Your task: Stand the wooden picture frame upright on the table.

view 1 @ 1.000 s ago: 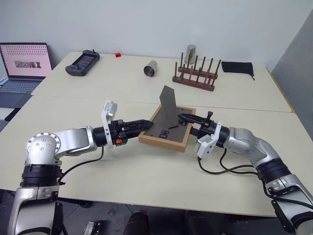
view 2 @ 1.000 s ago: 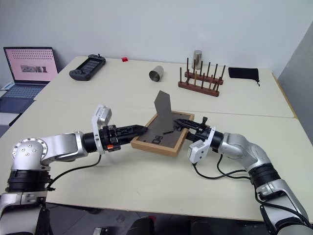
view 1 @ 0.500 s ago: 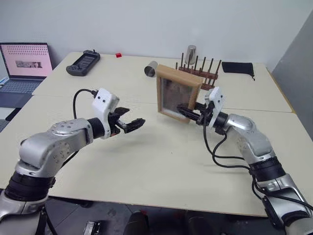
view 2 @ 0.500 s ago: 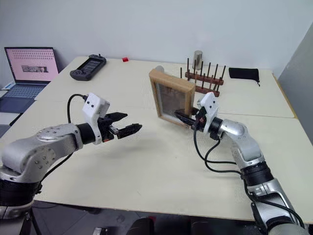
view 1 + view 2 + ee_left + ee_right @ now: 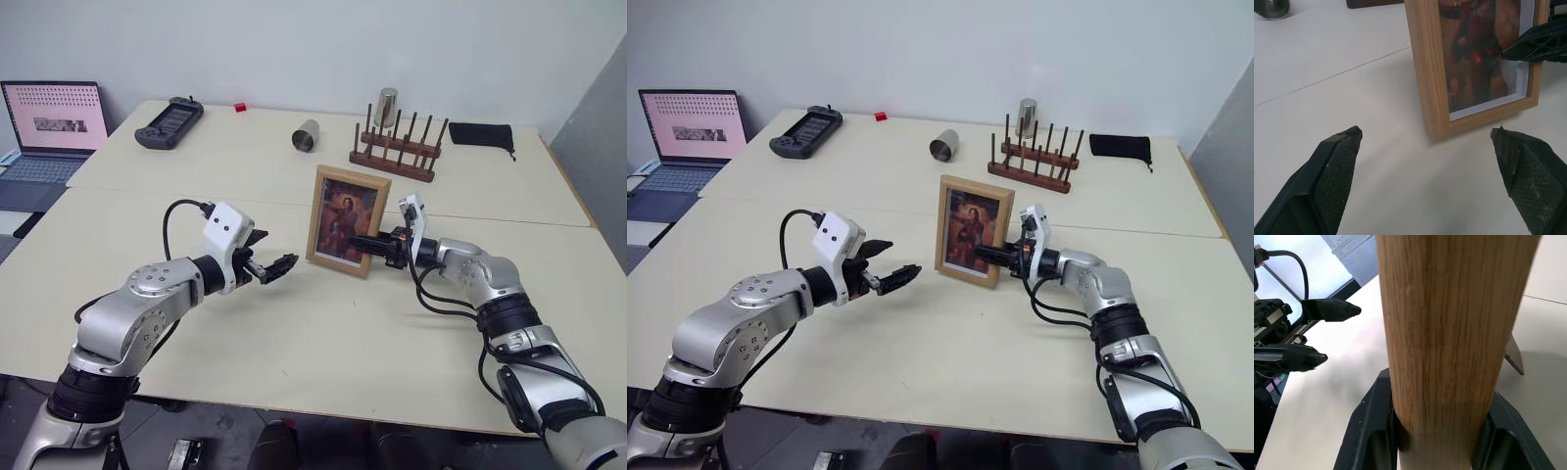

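The wooden picture frame (image 5: 348, 220) stands upright near the middle of the table (image 5: 323, 343), portrait facing me, its lower edge down on the tabletop. My right gripper (image 5: 367, 242) is shut on the frame's lower right side, one finger in front and one behind; the right wrist view shows the pale wood edge (image 5: 1449, 333) clamped between the fingers (image 5: 1374, 431). The fold-out stand (image 5: 1513, 357) sticks out behind. My left gripper (image 5: 279, 266) hovers open a little to the left of the frame, touching nothing. The left wrist view shows the frame (image 5: 1474, 63) ahead of its spread fingers (image 5: 1337, 161).
At the back stand a dark peg rack (image 5: 392, 157) with a metal cup (image 5: 386, 103), a second metal cup (image 5: 307, 135) on its side, a black pouch (image 5: 476, 134), a handheld console (image 5: 168, 122) and a small red block (image 5: 238, 107). A laptop (image 5: 49, 122) sits far left.
The frame lay face down; my right gripper lifted it, turned it upright and lowered it to the table. My left gripper let go, pulled back to the left and opened.
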Robot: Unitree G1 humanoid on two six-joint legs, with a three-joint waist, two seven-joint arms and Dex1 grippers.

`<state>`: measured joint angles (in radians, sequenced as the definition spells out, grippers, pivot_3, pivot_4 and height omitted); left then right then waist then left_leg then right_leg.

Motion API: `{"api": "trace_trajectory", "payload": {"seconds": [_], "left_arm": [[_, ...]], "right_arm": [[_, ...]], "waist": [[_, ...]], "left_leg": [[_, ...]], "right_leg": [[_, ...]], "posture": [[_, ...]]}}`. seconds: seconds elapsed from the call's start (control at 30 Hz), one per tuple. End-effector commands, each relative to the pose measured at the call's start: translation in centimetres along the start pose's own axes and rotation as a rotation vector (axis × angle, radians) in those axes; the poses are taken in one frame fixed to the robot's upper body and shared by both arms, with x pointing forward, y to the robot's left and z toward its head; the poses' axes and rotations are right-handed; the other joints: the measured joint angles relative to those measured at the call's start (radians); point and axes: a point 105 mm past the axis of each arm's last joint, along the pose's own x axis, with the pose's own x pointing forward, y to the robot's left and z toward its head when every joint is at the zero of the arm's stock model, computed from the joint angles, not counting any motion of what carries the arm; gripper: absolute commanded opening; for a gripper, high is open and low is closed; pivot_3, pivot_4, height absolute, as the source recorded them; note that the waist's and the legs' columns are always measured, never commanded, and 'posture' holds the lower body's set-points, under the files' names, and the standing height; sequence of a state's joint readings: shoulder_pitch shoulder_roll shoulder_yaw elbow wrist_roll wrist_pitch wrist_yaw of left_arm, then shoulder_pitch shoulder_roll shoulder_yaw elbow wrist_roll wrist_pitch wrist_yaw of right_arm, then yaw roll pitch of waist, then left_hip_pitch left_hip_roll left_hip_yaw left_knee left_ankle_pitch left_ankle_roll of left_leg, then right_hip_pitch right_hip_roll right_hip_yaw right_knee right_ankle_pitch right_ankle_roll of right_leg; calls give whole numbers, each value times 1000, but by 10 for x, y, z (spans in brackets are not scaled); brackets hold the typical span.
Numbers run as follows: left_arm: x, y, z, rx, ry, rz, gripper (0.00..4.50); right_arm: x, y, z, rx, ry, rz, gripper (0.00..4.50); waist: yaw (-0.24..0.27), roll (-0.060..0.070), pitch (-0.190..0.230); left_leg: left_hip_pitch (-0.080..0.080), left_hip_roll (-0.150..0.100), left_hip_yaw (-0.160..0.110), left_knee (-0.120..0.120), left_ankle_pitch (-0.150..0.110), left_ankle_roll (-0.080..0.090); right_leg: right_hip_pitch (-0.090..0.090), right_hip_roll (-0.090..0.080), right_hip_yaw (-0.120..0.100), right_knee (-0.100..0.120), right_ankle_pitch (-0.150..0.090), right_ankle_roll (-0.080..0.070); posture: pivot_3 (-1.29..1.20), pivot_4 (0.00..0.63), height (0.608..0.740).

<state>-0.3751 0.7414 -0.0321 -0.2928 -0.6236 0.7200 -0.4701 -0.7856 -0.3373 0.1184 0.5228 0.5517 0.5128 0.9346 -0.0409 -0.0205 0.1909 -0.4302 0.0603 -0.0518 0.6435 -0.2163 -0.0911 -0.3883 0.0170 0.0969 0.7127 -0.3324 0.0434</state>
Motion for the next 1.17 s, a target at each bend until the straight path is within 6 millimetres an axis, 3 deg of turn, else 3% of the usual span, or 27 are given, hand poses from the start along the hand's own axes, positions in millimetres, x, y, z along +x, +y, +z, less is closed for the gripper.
{"api": "trace_trajectory", "payload": {"seconds": [0.03, 0.33, 0.47, 0.77, 0.93, 1.07, 1.17], "left_arm": [[-5, -2, 13, 43, -45, 8, 4500], [-1, 0, 10, 54, -32, 7, 4500], [0, 0, 9, 51, -33, 2, 4500], [-4, 10, 8, 52, -18, -17, 4500], [-13, 25, 4, 62, 33, -20, 4500], [-23, 34, 13, 10, 26, -56, 4500], [-27, 37, 19, -29, 22, -90, 4500]], "right_arm": [[-3, 5, -1, -67, -39, 17, 1364], [-9, 9, -17, -65, -16, -6, 1364], [-16, 10, -19, -52, -3, -16, 2480], [-77, 12, -31, -117, 124, -123, 4422], [-113, 26, -12, -169, 158, -190, 4422], [-117, 54, 15, -217, 118, -181, 4422], [-113, 70, 25, -233, 100, -164, 4422]], "waist": [[0, 0, 0], [0, 0, 0], [1, 0, 0], [7, 0, 0], [4, 0, 0], [-6, 0, 0], [-8, 0, 0]], "left_leg": [[0, 0, 0, 0, 0, 0], [0, 0, -1, 0, 0, 0], [0, 0, -1, 0, 0, 0], [0, 0, -1, 0, 0, 0], [0, 0, -1, 0, 0, 0], [1, 0, -1, 0, 0, 0], [0, 1, -2, 0, 0, 0]], "right_leg": [[0, 0, 0, 0, 0, 0], [1, 0, -1, 0, 0, 0], [1, 0, -1, 0, 0, 0], [1, 0, 0, 0, 0, 0], [0, 0, 0, 0, 0, 0], [1, 1, 0, 0, 0, 0], [1, 2, 0, 1, 0, 0]], "posture": [[0, 150, 740], [0, 150, 740], [0, 150, 740], [0, 150, 740], [0, 150, 740], [0, 150, 740], [0, 150, 740]]}}
